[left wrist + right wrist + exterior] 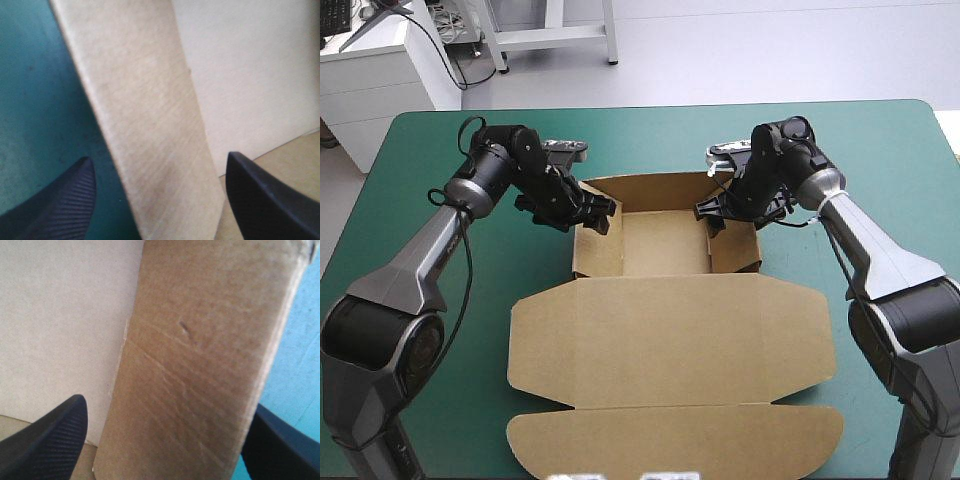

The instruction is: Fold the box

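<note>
Brown cardboard box (665,330) sits mid-bench on the teal-green covered bench (410,160). Its tray end is toward the far edge and its lid end reaches nearly to the near edge.

Done, as far as you can read it:
- 3 walls are raised around the tray floor (665,248): back wall (658,188), left wall (590,250) and right wall (733,250).
- The tray is open on top and sits square to the bench edges.

Not done:
- The broad lid panel (670,335) lies flat on the cover.
- The rounded front flap (675,440) lies flat at the near edge.

Left end effector (598,212) is at the far end of the left wall. It is released: its 2 black fingers (65,205) stand well apart and straddle the wall, 1 on the cover side and 1 on the tray side.

Right end effector (712,212) mirrors it at the far end of the right wall. It is also released, fingers (50,440) apart with the wall between them. You cannot tell whether any finger touches board.

Judgement: you are well past the middle of the task. Both side walls look thick in the wrist views, so they may be doubled over. Whether their tabs are seated at the floor is not visible, so treat the walls as unsecured until you can confirm it.
</note>
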Controlling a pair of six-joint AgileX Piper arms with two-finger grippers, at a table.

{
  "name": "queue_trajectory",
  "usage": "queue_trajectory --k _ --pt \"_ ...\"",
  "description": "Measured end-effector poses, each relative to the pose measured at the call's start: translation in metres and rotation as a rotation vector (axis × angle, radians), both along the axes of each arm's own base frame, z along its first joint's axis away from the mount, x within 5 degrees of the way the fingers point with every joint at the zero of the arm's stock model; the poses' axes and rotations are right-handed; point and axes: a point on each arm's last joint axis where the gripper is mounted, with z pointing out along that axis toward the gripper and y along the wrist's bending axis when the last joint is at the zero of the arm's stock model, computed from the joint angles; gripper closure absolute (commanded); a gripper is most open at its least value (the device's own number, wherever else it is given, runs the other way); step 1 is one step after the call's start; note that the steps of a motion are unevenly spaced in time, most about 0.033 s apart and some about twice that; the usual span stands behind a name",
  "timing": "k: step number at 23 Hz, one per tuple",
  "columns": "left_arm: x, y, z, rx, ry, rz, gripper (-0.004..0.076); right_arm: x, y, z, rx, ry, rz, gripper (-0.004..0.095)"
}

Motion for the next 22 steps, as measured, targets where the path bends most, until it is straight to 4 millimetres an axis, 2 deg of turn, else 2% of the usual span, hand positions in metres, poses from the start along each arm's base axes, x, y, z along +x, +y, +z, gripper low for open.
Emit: queue_trajectory --k 3,4,5,7,10,11,13,14,18,20,22 --pt "0.0 -0.002 0.022 -0.047 -0.058 0.0 0.0245 -0.002 -0.001 0.006 -0.003 -0.019 0.025 0.0156" --pt "-0.001 -0.002 0.032 -0.064 -0.083 0.0 0.0278 -0.004 -0.002 0.009 -0.004 -0.029 0.032 0.0156" --pt "-0.006 -0.001 0.054 -0.091 -0.14 -0.004 0.0312 -0.008 -0.004 0.021 -0.009 -0.065 0.038 0.0156" --pt "-0.021 0.003 0.087 -0.118 -0.234 -0.028 0.0405 -0.016 -0.009 0.043 -0.019 -0.142 0.047 0.0157" --pt "-0.055 0.017 0.134 -0.115 -0.384 -0.085 0.0562 -0.038 -0.019 0.084 -0.012 -0.272 0.055 0.0156" --pt "-0.067 0.022 0.147 -0.106 -0.431 -0.09 0.0626 -0.044 -0.021 0.094 -0.009 -0.301 0.057 0.0156" --pt "-0.088 0.033 0.169 -0.086 -0.513 -0.091 0.0703 -0.057 -0.026 0.113 -0.006 -0.356 0.06 0.0156" --pt "-0.096 0.036 0.176 -0.077 -0.543 -0.094 0.0734 -0.061 -0.028 0.119 -0.004 -0.374 0.059 0.0156" --pt "-0.122 0.048 0.189 -0.04 -0.608 -0.11 0.0732 -0.072 -0.034 0.132 -0.016 -0.416 0.054 0.0157" --pt "-0.135 0.054 0.181 -0.014 -0.588 -0.113 0.0732 -0.072 -0.035 0.132 -0.031 -0.411 0.053 0.0156" --pt "-0.143 0.059 0.164 0.026 -0.544 -0.123 0.0732 -0.073 -0.035 0.132 -0.031 -0.404 0.049 0.0156"
